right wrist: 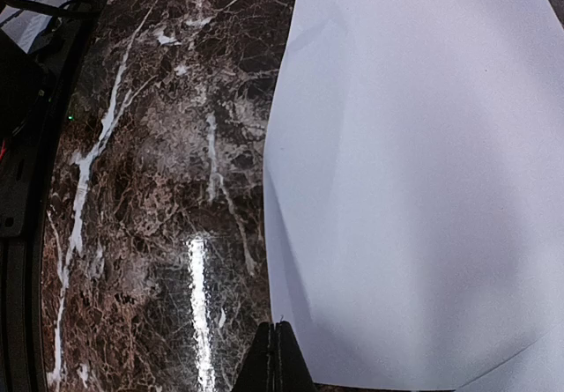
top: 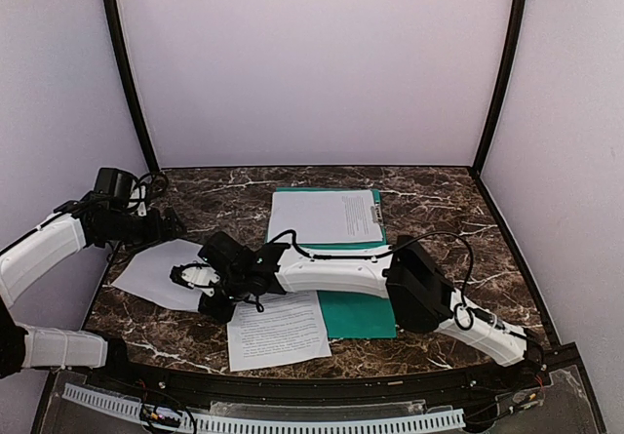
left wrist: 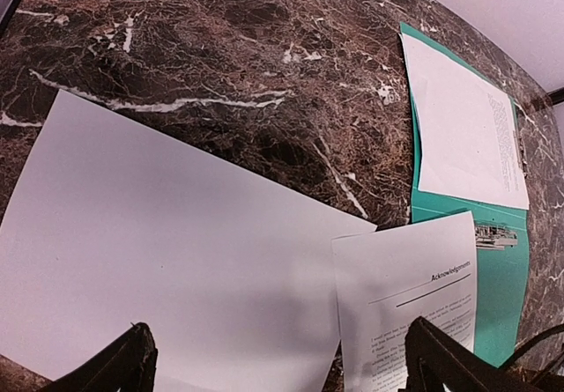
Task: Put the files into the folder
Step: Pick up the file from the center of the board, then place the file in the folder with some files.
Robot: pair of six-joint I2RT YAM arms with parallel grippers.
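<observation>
The thin white paper sheet (top: 146,273), probably limp and slippery, lay left of the teal-green plastic folder (top: 359,315), best pinched at its edge, where the right gripper (right wrist: 280,339) sat closed; the left gripper (left wrist: 280,330) gaped wide.

Desk (right wrist: 150,189): polished marble-pattern surface, glossy, with bright reflections; paper sheets (left wrist: 159,260): matt white, smooth, faintly creased; folder (left wrist: 504,277): smooth teal plastic, slight sheen.
</observation>
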